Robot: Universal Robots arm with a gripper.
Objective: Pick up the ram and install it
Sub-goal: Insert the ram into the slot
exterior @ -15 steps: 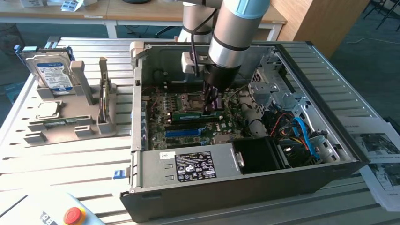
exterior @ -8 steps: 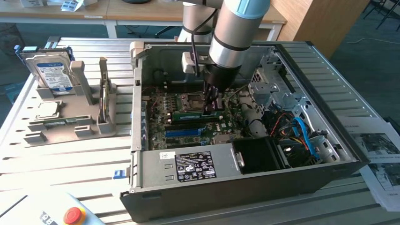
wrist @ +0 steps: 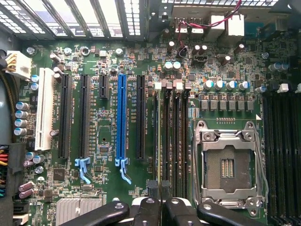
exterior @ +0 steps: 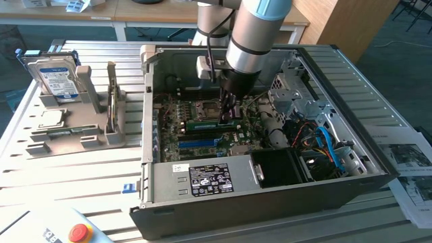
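Ram [exterior: 204, 123] stands on edge in a motherboard [exterior: 169, 134] slot inside the open case [exterior: 270, 200], between the CPU socket [exterior: 204, 108] beyond it and the nearer blue slot [exterior: 201, 143]. The gripper [exterior: 229, 117] [wrist: 160, 189] sits at its end toward the exterior view's right, fingers [wrist: 151, 188] nearly together, clamped on its top edge.

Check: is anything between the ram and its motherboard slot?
Nothing visible. The long green circuit-board ram stick sits at the black memory slots beside the empty silver processor socket, with the gripper fingers on it.
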